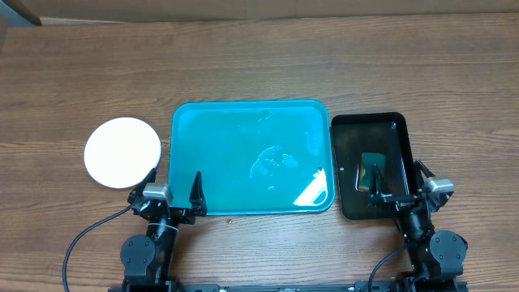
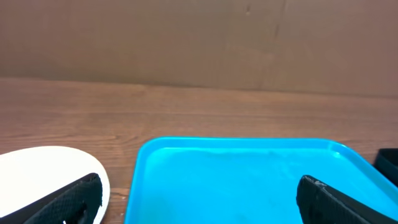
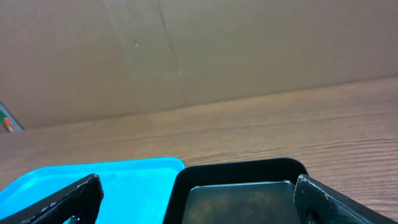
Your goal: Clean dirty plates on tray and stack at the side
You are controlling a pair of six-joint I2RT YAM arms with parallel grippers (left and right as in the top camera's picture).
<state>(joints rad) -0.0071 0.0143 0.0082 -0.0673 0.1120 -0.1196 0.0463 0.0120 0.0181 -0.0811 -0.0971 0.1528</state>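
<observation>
The teal tray (image 1: 243,138) lies mid-table with only wet streaks and glare on its floor. A round white plate (image 1: 123,152) rests on the wood just left of it; its top looks clean, and I cannot tell whether others lie beneath. My left gripper (image 1: 173,185) is open at the tray's near-left corner, one finger by the plate and the other over the tray. In the left wrist view the plate (image 2: 43,177) and tray (image 2: 249,180) lie beyond the left gripper (image 2: 199,199), which holds nothing. My right gripper (image 1: 399,182) is open and empty over the black tray.
A smaller black tray (image 1: 373,130) sits against the teal tray's right side, holding a dark greenish pad (image 1: 371,170). The right wrist view shows the right gripper (image 3: 196,196), the black tray (image 3: 236,169) and the teal tray (image 3: 124,180). A cardboard wall stands behind the table.
</observation>
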